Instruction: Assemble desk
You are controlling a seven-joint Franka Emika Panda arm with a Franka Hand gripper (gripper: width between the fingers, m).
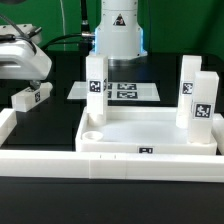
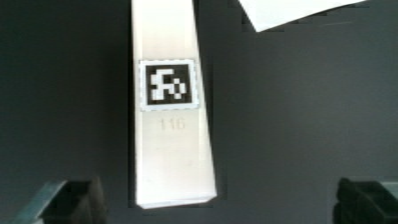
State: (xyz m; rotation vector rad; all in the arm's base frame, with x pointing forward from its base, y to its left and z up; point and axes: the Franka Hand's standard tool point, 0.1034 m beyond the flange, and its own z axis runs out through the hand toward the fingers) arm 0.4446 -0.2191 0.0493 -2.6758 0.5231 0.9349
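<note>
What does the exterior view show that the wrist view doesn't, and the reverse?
Only the exterior view: the tabletop, three upright legs and the wall. Only the wrist view: the gripper open, its fingertips flanking the end of a lying leg. Both: that lying leg and a corner of the marker board.

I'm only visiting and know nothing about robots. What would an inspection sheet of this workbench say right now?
surface: black table.
job's things: rimmed tabletop, one corner socket empty; three upright legs at its other corners; one lying leg, apart.
clutter: marker board; barrier wall.
grippers: gripper open, over the lying leg, not touching.
cables: dark cable at the back, blurred.
surroundings: robot base; greenish backdrop.
</note>
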